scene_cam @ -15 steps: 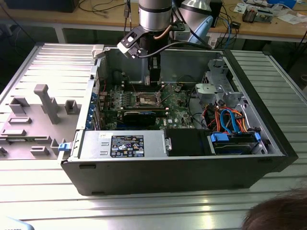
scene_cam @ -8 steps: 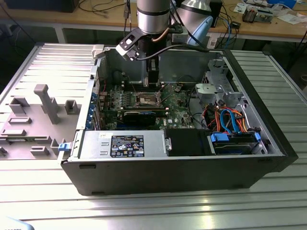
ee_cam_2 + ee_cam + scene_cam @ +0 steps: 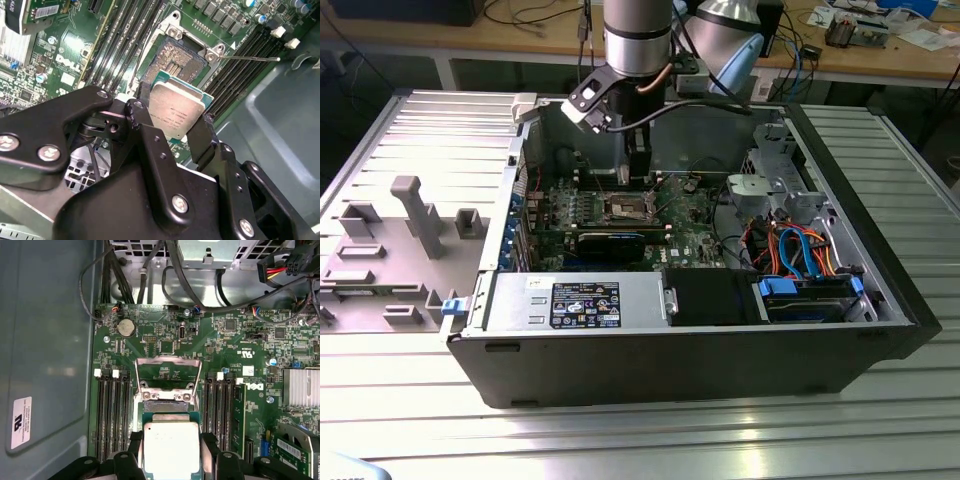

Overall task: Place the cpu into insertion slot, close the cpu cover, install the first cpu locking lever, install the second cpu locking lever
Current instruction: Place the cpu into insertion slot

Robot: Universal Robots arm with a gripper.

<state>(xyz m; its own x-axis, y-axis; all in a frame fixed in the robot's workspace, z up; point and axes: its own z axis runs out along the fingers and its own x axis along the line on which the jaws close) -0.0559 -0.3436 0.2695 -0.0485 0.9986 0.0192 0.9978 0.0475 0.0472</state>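
Second wrist view has the tool (image 3: 172,122) pinching the cpu (image 3: 176,102) by two opposite edges, close over the slot (image 3: 175,60), which sits mid-frame in the exterior view. The cpu is a flat square with a silvery-beige face on a green rim. It is probably light, stiff and fragile underneath, so its edges are the place to hold it. The cover (image 3: 168,361) stands open.
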